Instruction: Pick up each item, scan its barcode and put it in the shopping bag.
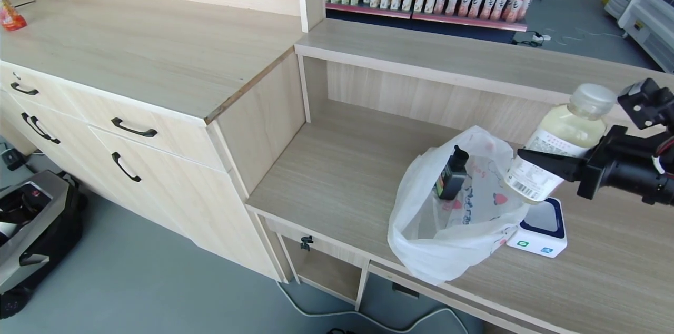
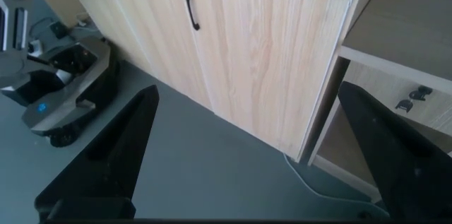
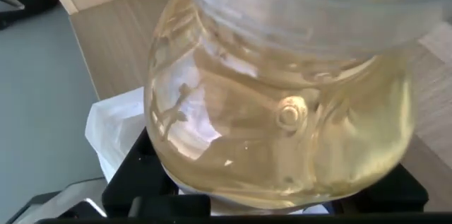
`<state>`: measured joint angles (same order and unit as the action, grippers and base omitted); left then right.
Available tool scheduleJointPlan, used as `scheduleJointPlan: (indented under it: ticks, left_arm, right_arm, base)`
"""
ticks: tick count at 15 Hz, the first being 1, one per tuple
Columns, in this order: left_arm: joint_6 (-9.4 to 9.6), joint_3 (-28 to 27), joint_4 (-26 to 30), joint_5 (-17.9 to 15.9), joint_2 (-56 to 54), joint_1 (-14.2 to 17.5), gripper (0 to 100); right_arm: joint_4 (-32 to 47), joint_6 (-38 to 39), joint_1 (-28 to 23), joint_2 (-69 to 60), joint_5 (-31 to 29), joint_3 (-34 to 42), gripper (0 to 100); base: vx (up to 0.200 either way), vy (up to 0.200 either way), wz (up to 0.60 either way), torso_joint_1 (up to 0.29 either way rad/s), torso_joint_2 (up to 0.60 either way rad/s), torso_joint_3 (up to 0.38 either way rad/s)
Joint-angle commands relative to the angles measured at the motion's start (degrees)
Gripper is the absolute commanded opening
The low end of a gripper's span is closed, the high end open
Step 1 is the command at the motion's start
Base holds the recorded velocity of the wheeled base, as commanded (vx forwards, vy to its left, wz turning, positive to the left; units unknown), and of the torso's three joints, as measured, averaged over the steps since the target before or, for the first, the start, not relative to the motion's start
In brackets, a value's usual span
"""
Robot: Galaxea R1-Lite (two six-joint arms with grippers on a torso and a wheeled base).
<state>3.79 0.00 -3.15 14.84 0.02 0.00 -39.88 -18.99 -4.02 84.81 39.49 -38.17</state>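
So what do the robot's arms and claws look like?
The left gripper has two flat, pointed black fingers. The right gripper is black too, on a round black arm with thin red and white cables at the wrist.

head above shopping bag (image 1: 421, 242), right wrist nearer

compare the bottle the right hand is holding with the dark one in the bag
The pale bottle is yellowish with a wide, whitish cap; the dark bottle is black with a narrow black cap. The pale bottle is gripped by the right hand in the air above the scanner, tilted; the dark bottle stands inside the shopping bag, nearly upright. Both are capped, labelled bottles.
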Motion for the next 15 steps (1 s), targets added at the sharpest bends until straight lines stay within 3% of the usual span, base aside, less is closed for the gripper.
scheduleJointPlan:
  ticks: [1,5,13,15]
  left_arm:
    - [-0.01,0.0,0.0,0.0,0.0,-0.1,100]
    - [0.08,0.0,0.0,0.0,0.0,0.0,100]
    - [-0.01,0.0,0.0,0.0,0.0,0.0,100]
    - [-0.01,0.0,0.0,0.0,0.0,0.0,100]
  right_arm:
    - [-0.4,1.0,4.1,5.5,0.1,1.2,0]
    - [-10.0,0.8,6.6,17.4,0.1,1.6,0]
    - [-22.4,0.5,6.1,31.1,0.0,0.4,0]
    - [-25.0,0.5,6.2,33.8,-3.5,-0.3,0]
  base:
    - [0.0,0.0,0.0,0.0,0.0,0.0]
    - [0.0,0.0,0.0,0.0,0.0,0.0]
    - [0.0,0.0,0.0,0.0,0.0,0.0]
    - [0.0,0.0,0.0,0.0,0.0,0.0]
